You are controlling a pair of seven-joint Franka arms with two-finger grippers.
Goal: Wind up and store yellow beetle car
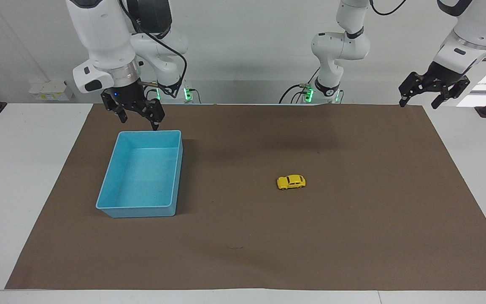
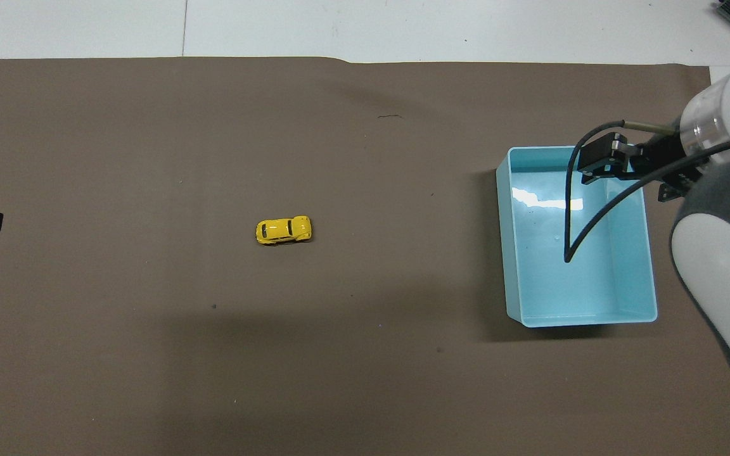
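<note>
We see 1 yellow beetle car (image 1: 291,182) on its wheels, long axis running toward both arms' ends of the table, and 1 light-blue bin (image 1: 112,184). The right gripper (image 1: 139,117) hangs over the bin with fingers spread. The left gripper (image 1: 422,101), fingers also spread, waits well apart from the car.

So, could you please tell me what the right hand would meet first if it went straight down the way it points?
Probably the light-blue bin: the right hand, open and empty, hangs over the bin, so it would likely meet the inside of it. Depth is unclear.

Quick count: one yellow beetle car (image 1: 291,182), one light-blue bin (image 1: 112,208), one brown mat (image 1: 310,253), two grippers, both empty.
</note>
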